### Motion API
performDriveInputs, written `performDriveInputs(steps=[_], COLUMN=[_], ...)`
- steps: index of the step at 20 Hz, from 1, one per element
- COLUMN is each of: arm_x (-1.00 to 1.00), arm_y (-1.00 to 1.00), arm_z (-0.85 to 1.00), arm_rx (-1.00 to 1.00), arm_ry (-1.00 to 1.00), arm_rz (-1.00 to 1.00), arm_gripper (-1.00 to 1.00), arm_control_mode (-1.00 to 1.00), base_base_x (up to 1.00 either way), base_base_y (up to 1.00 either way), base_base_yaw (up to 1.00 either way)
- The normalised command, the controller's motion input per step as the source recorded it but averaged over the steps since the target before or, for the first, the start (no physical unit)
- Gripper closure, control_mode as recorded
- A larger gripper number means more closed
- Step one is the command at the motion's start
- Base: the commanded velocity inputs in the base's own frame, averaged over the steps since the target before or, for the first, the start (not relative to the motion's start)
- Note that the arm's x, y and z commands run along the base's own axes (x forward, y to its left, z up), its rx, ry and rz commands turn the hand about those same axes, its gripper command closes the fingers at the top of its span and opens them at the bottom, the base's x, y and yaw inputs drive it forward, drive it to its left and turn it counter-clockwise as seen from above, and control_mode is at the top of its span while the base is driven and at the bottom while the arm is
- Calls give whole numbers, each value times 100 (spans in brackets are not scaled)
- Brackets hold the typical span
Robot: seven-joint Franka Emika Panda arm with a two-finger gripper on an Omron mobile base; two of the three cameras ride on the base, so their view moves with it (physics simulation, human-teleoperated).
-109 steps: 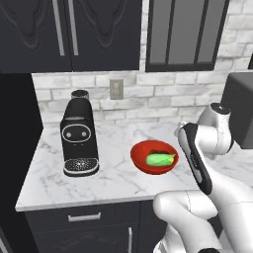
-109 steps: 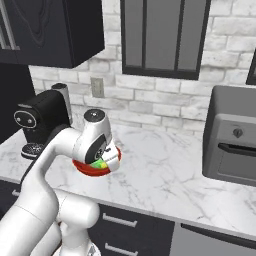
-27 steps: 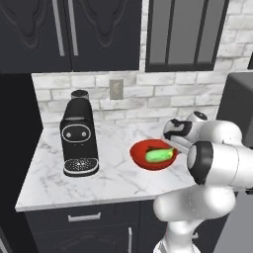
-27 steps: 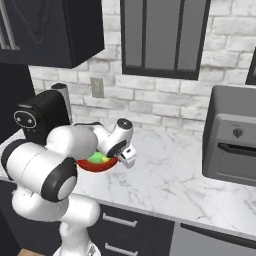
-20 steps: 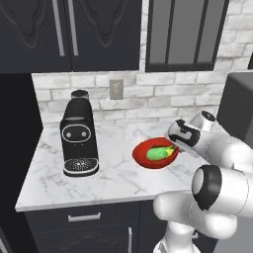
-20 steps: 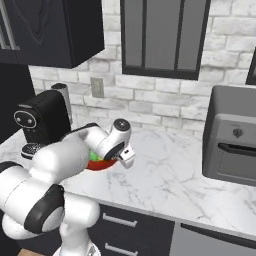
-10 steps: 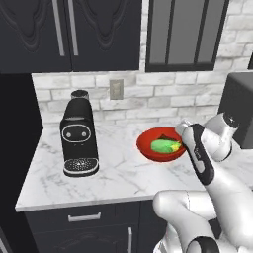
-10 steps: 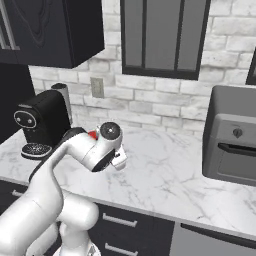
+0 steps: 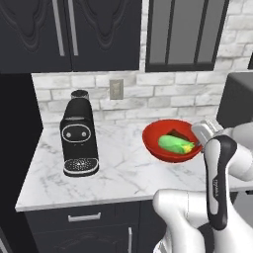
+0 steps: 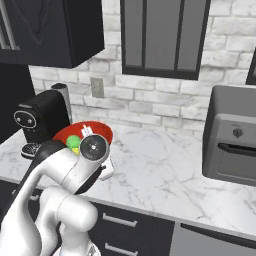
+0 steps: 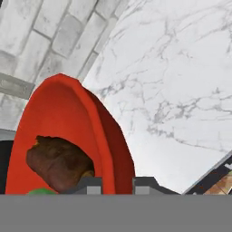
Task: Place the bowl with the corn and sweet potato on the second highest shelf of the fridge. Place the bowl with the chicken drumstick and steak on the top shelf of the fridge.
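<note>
White marble table (image 9: 113, 173) carries a black coffee machine (image 9: 77, 134) at its left; a grey oven (image 10: 234, 142) sits at the far right. The bowl with the corn and sweet potato (image 9: 170, 139) appears raised off the table and tipped toward the camera in the left base view, near the brick wall. The hand (image 11: 117, 185) is clamped on the bowl's rim at its right side, one fingertip inside the wall, one outside, as the hand view shows. Judgement: the bowl is rigid, glossy and likely slippery, so a rim pinch on a single edge gives little resistance to rotation; the load is light but loose. The corn (image 9: 176, 144) and the dark brown sweet potato (image 11: 59, 162) lie free inside and could roll out if the tilt grows. Keep the bowl level while carrying.
</note>
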Motion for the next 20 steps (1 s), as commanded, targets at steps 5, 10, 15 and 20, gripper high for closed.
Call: performDriveInputs(steps=[5, 10, 15, 20], arm_x=[-75, 0, 0, 0], arm_y=[20, 0, 0, 0], arm_z=[6, 0, 0, 0], arm_rx=[0, 0, 0, 0], arm_ry=[-9, 0, 0, 0], arm_rz=[1, 0, 0, 0], arm_gripper=[100, 100, 100, 100], arm_control_mode=[-100, 100, 100, 100], base_base_x=[0, 0, -24, -50], base_base_y=[0, 0, 10, 5], base_base_yaw=[0, 0, 37, 80])
